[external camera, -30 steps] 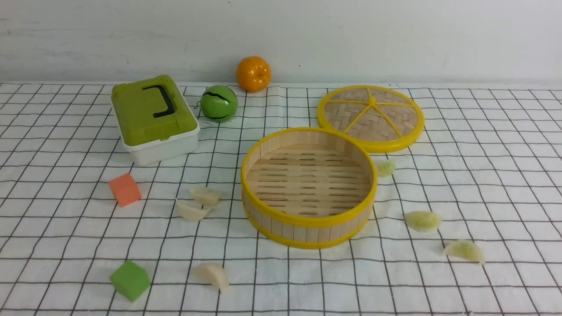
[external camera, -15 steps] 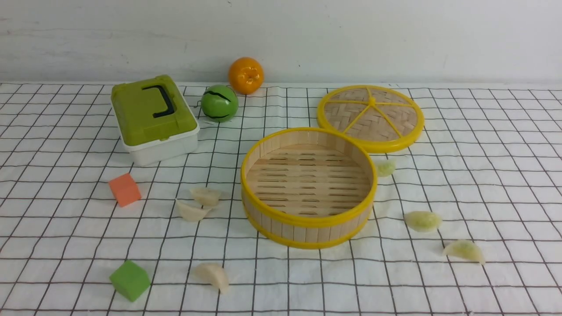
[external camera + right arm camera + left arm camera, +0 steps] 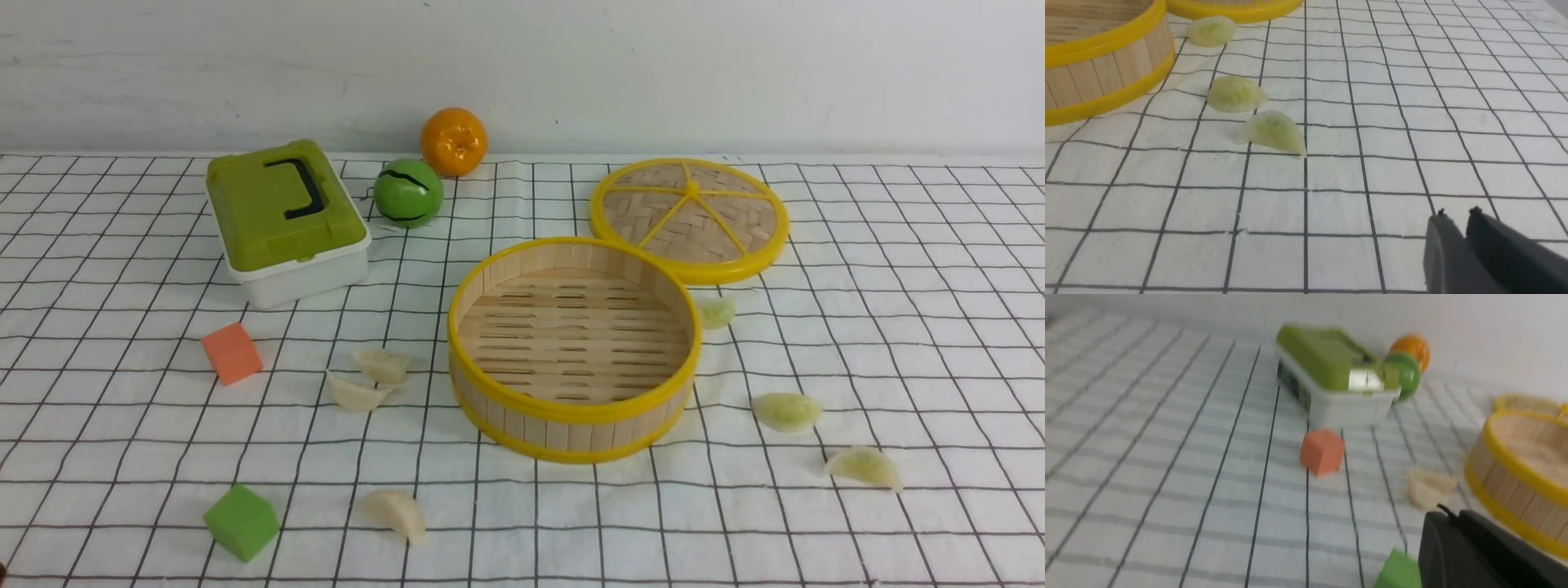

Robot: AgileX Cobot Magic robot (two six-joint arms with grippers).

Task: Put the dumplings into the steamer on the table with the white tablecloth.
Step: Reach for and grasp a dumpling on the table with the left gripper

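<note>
One white tablecloth (image 3: 898, 327) with a thin black grid covers the whole table (image 3: 122, 457). The steamer (image 3: 571, 429) stands upright near the middle, its slatted floor bare. Behind it on the right lies the flat woven lid (image 3: 690, 214), close against the steamer's back rim. Far left sits a white box (image 3: 282, 212) with a green top; just beside it is a green ball (image 3: 407, 193), and behind that an orange ball (image 3: 453, 141). An orange cube (image 3: 233, 352) lies in front of the box, a green cube (image 3: 241, 521) nearer the front edge. All six dumplings (image 3: 382, 365) lie on the cloth outside the steamer: two white ones close together left of it, a third white dumpling (image 3: 396, 513) to its front left, a greenish dumpling (image 3: 717, 312) just beside its right wall, and two more greenish ones further right and forward. The left gripper (image 3: 1451, 514) hangs over the cloth near the green cube with its jaws together, empty. The right gripper (image 3: 1457, 214) hovers above bare cloth, well short of the greenish dumplings, its jaws parted by a narrow gap, holding nothing
</note>
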